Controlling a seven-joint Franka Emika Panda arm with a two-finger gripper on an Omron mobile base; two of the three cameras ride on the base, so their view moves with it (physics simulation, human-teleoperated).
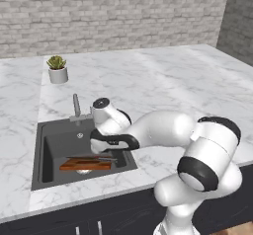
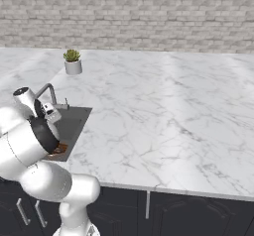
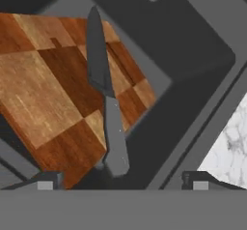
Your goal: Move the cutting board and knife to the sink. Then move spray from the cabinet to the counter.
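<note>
Dark slim knife (image 3: 107, 103) flat across checkered cutting board (image 3: 53, 89) in sink (image 3: 193, 69), jaws wide, empty.

Base views flanking sink (image 1: 49, 150); hand view close

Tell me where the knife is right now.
The knife lies on the cutting board inside the sink, just below the open gripper.

I see a pale grey brick wall (image 1: 113, 12) behind, a small potted plant (image 1: 58, 69), perhaps wooden floor (image 1: 242, 229) lower right.
</note>
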